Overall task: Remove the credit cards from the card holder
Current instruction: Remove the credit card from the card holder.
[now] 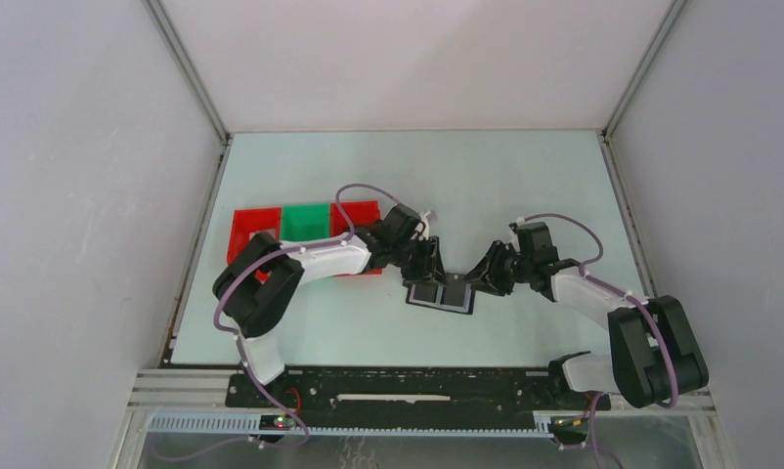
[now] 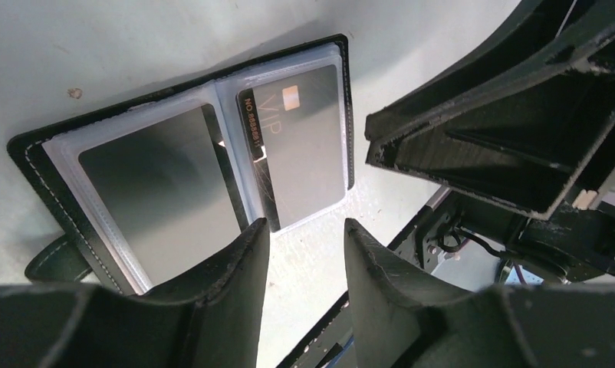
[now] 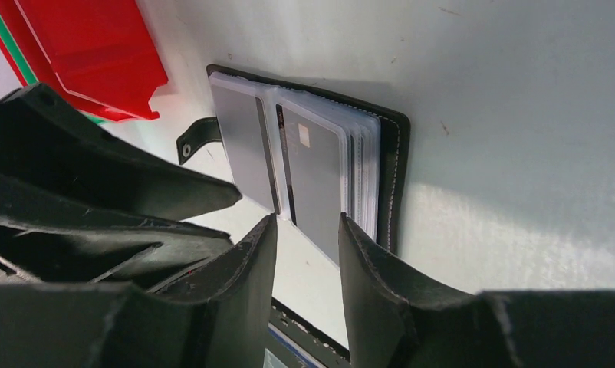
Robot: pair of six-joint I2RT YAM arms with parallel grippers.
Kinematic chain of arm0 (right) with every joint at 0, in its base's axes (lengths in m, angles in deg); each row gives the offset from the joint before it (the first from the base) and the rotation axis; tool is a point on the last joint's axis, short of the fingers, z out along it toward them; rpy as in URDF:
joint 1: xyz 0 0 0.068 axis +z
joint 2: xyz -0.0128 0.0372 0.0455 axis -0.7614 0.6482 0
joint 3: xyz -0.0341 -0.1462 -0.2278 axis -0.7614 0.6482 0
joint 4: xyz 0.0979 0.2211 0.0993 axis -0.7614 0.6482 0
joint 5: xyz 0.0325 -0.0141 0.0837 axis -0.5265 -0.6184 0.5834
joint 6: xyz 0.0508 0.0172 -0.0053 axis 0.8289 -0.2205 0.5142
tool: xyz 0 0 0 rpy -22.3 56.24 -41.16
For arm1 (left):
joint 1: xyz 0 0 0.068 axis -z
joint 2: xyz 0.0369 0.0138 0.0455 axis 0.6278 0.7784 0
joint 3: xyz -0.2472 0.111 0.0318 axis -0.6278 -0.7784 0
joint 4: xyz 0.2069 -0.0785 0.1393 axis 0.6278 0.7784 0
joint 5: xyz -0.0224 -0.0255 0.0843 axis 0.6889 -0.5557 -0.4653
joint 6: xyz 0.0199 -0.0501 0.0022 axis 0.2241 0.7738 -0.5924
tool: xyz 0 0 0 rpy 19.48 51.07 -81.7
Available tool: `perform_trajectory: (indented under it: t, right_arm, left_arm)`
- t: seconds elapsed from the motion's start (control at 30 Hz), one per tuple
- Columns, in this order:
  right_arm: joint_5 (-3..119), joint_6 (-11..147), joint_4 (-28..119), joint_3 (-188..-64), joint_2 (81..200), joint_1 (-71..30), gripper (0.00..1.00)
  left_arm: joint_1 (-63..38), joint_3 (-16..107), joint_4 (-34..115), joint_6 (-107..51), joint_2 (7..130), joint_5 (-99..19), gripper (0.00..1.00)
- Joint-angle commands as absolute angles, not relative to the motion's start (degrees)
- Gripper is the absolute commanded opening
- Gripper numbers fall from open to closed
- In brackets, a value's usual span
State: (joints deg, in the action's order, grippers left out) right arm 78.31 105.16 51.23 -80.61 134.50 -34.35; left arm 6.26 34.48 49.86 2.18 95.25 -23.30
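Note:
The black card holder (image 1: 441,292) lies open on the table between my two grippers. In the left wrist view the holder (image 2: 36,165) shows clear sleeves with a grey card (image 2: 155,188) on one panel and a grey card marked VIP (image 2: 304,149) on the other. Both cards sit in their sleeves. The right wrist view shows the holder (image 3: 399,153), the same cards (image 3: 316,172) and its tab (image 3: 197,139). My left gripper (image 2: 306,234) is open and empty just above the holder's near edge. My right gripper (image 3: 307,224) is open and empty at the VIP card's edge.
Red and green trays (image 1: 305,225) stand behind the left arm; a red tray's corner (image 3: 90,54) shows in the right wrist view. The two grippers are close together over the holder. The black rail (image 1: 417,386) runs along the table's near edge.

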Motion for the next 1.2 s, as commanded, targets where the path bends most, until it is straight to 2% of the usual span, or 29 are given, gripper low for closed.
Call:
perform_trajectory:
  t: [0.0, 0.77, 1.17]
  right_arm:
    - [80.1, 105.5, 47.1, -81.2, 136.1, -33.1, 0.44]
    - [78.1, 106.1, 42.8, -80.6, 143.0, -32.4, 0.43]
    - [79.1, 107.5, 40.0, -79.2, 145.6, -33.4, 0.42]
  left_arm:
    - [6.4, 37.3, 45.8, 4.1, 96.3, -21.6, 0.46]
    - [2.9, 35.1, 43.3, 2.9, 99.6, -19.2, 0.45]
    - [2.3, 33.5, 41.1, 1.8, 102.1, -17.0, 0.41]
